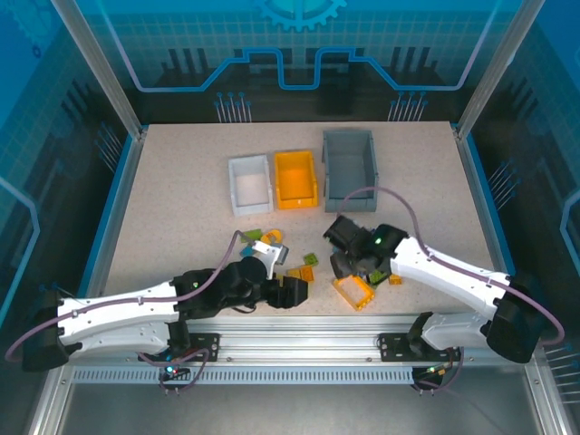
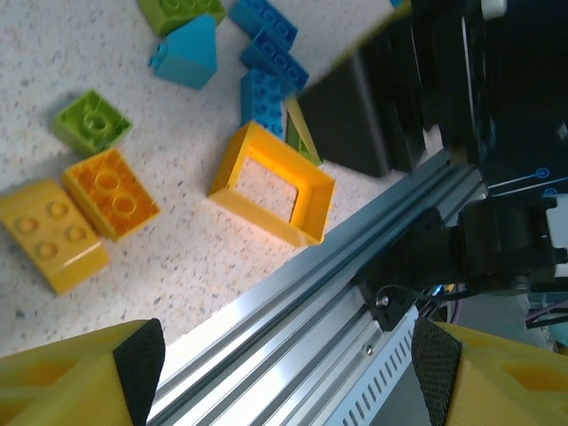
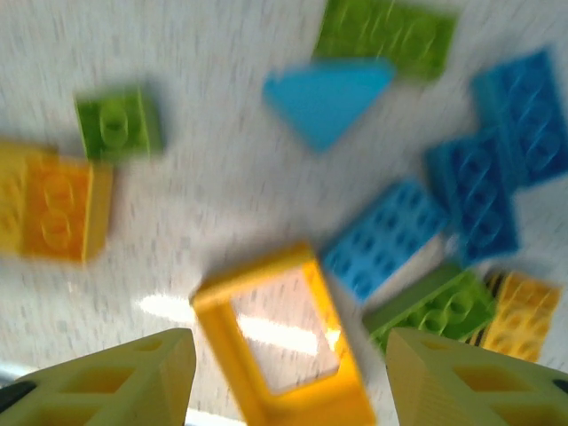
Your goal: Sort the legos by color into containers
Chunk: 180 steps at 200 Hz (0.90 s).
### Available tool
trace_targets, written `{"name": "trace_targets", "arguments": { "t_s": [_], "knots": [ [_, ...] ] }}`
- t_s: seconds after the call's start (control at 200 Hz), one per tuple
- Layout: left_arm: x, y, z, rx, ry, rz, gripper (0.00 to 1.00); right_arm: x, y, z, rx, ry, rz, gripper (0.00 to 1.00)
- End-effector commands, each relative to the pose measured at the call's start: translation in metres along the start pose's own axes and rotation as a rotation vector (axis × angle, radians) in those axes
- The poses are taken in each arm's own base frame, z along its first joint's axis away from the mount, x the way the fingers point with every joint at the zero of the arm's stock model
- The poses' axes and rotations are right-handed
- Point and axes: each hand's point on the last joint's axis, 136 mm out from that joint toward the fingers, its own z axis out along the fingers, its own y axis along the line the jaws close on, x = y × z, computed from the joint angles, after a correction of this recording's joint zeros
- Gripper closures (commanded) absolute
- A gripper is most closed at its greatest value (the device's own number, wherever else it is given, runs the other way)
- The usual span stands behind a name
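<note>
Three bins stand in a row at the far middle of the table (image 1: 181,199): a white bin (image 1: 250,205), an orange bin (image 1: 296,201) just beside it and a grey bin (image 1: 350,188) on the right. The bricks lie loose on the table nearer the arms, well apart from the bins. The left gripper (image 1: 294,292) hovers well above the table beside the pile with its fingers spread wide and nothing between them; its wrist view shows both black pads (image 2: 142,359) bare above the metal rail (image 2: 293,311). Ahead of it lie the open orange frame (image 2: 263,211), an orange brick (image 2: 111,193) touching a yellow brick (image 2: 51,235), a small green brick (image 2: 91,122), a light blue wedge (image 2: 186,55) and several blue bricks (image 2: 275,58). The right gripper (image 1: 343,252) hangs over the same pile, its fingers (image 3: 115,382) apart and holding nothing. Its wrist view is blurred, with the frame flat on the table below the gap.
</note>
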Motion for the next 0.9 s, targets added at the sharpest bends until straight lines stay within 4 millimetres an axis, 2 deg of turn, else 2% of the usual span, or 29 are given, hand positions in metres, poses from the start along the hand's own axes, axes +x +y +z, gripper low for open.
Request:
{"name": "trace_targets", "arguments": {
  "t_s": [0.0, 0.125, 0.245, 0.565, 0.715, 0.895],
  "knots": [
    [0.004, 0.012, -0.005, -0.016, -0.026, -0.053, 0.23, 0.033, 0.008, 0.005, 0.025, 0.094, 0.013, 0.42],
    [0.006, 0.018, -0.012, -0.015, -0.036, -0.047, 0.24, 0.052, 0.021, 0.023, 0.053, 0.164, -0.061, 0.50],
    [0.007, 0.021, -0.013, -0.017, -0.036, -0.054, 0.24, 0.055, 0.033, 0.034, 0.053, 0.202, -0.110, 0.56],
    [0.008, 0.020, -0.013, -0.008, -0.034, -0.061, 0.25, 0.063, 0.028, 0.056, 0.144, 0.268, -0.155, 0.68],
    [0.009, 0.020, -0.011, -0.008, -0.038, -0.065, 0.24, 0.061, 0.030, 0.063, 0.148, 0.266, -0.172, 0.79],
    [0.008, 0.019, -0.008, -0.004, -0.039, -0.068, 0.24, 0.048, 0.032, 0.068, 0.159, 0.241, -0.206, 0.88]
  ]
}}
